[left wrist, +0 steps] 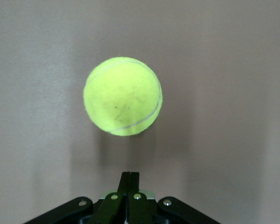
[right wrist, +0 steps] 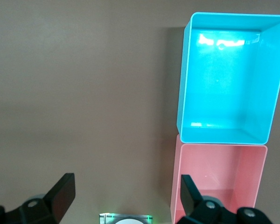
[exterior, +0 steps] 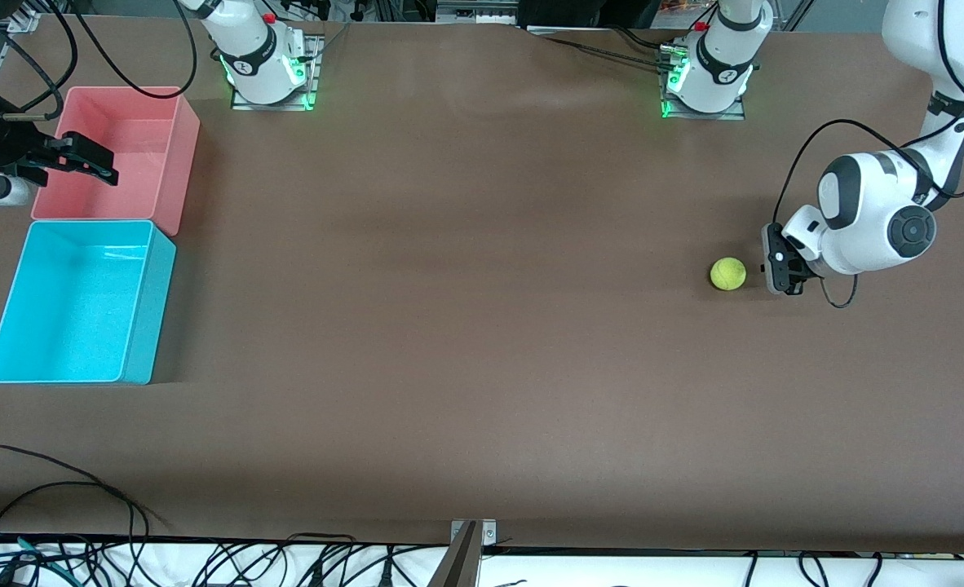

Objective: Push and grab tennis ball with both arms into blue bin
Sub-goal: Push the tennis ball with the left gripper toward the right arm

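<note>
The yellow-green tennis ball (exterior: pixel 728 274) (left wrist: pixel 122 95) rests on the brown table toward the left arm's end. My left gripper (exterior: pixel 768 268) (left wrist: pixel 132 174) is low beside it, on the side away from the bins. Its fingers are shut together on nothing, with a small gap between their tips and the ball. The blue bin (exterior: pixel 152 306) (right wrist: pixel 181 88) stands empty at the right arm's end of the table. My right gripper (exterior: pixel 97 165) (right wrist: pixel 126 183) hangs open and empty over the pink bin, with the blue bin just past it.
An empty pink bin (exterior: pixel 182 167) (right wrist: pixel 175 186) touches the blue bin and lies farther from the front camera. Brown tabletop stretches between ball and bins. The arm bases (exterior: pixel 268 65) (exterior: pixel 706 77) stand at the table's back edge. Cables (exterior: pixel 58 489) trail along the front edge.
</note>
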`<state>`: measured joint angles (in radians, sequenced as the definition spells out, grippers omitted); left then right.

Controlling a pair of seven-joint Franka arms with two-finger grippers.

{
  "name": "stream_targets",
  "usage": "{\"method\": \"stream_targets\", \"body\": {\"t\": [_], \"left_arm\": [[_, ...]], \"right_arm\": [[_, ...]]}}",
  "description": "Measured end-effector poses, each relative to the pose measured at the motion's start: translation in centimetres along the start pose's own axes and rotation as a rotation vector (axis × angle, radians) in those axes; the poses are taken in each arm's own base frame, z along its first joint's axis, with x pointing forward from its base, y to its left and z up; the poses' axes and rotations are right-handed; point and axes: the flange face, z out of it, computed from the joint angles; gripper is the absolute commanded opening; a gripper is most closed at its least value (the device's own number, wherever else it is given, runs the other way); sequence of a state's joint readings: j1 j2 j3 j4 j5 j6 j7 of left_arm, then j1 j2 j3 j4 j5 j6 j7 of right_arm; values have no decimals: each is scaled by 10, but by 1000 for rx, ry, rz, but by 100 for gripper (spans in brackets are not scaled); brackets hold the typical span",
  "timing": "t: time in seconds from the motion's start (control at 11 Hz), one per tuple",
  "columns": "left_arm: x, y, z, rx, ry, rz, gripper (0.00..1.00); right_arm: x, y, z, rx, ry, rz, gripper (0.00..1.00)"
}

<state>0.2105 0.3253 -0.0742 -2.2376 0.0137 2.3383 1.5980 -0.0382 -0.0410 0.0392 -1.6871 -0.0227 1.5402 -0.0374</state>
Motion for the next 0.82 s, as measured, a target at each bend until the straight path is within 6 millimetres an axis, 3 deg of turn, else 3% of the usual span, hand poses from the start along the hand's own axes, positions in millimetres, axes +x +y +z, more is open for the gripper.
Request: {"method": "stream_targets", "body": {"t": [0.46, 0.82], "left_arm": [[7, 15, 34, 46, 1, 11, 0], [10, 17, 37, 50, 1, 17, 0]], "right_arm": [[0, 0, 0, 0, -1, 0, 100], [0, 0, 0, 0, -1, 0, 100]]}}
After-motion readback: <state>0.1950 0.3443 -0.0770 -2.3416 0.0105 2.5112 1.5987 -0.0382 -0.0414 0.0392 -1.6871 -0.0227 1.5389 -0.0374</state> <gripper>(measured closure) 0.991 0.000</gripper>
